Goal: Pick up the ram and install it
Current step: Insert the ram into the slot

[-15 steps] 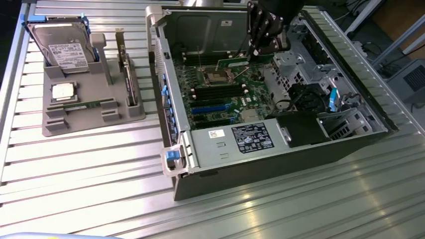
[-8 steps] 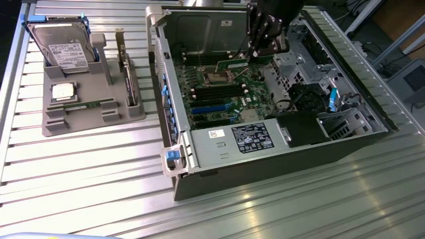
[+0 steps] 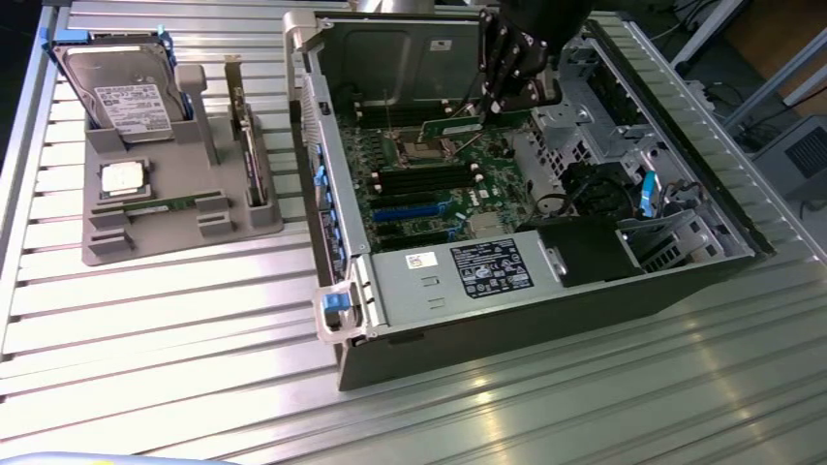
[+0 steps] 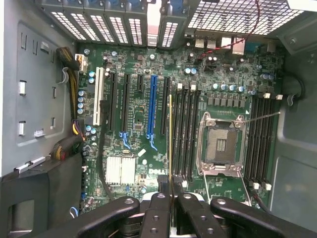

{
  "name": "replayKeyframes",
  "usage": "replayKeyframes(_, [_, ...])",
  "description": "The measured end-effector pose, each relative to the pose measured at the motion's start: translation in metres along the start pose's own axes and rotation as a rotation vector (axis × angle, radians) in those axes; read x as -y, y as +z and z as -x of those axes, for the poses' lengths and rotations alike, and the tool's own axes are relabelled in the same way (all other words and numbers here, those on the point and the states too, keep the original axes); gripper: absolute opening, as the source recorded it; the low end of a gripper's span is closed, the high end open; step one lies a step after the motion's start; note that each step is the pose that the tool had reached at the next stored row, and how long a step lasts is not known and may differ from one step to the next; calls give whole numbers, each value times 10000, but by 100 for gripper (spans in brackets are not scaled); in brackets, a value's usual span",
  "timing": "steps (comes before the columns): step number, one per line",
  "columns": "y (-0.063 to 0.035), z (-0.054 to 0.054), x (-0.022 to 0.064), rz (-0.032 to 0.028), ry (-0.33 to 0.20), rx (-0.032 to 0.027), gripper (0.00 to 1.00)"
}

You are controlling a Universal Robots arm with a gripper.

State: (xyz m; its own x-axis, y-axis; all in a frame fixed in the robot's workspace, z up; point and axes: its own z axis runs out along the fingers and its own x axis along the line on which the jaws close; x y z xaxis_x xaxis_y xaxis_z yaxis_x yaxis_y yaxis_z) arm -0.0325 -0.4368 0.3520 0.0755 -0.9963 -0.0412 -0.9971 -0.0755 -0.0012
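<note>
One thin green stick, and it's in my grip: my end effector (image 3: 502, 102) is clenched on the ram (image 3: 455, 124), over the open computer case (image 3: 387, 58) and well above the motherboard. On the wrist view the ram (image 4: 171, 144) shows edge-on, a pale line running out from between my fingers (image 4: 156, 213). It lies along the bank of black memory slots (image 4: 184, 134) just beside the CPU socket (image 4: 220, 144). Its lower edge is still clear of the slots

My read on handling: light and stiff, but brittle, with nothing soft to forgive a crooked push. The safe hold is across the two flat faces near the middle of the top edge, clear of the contact edge, and that's about where I have it. Being so thin, it could tilt in the grip

Tight quarters below. The socket's wire levers (image 4: 262, 116) sit close on one side and the blue expansion slot (image 4: 151, 106) on the other. A second slot bank (image 4: 262, 141) lies beyond the socket, and a cable bundle (image 4: 74, 136) hangs by the case wall

Out on the worktop (image 3: 155, 320), well apart, the grey tray (image 3: 155, 232) holds the hard drive (image 3: 123, 92), the expansion card (image 3: 252, 160) and a spare green stick (image 3: 162, 205)
</note>
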Motion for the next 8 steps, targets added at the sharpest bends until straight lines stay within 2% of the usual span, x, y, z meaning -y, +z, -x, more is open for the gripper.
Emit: replayKeyframes(8, [28,-1,0,1,0,0,12])
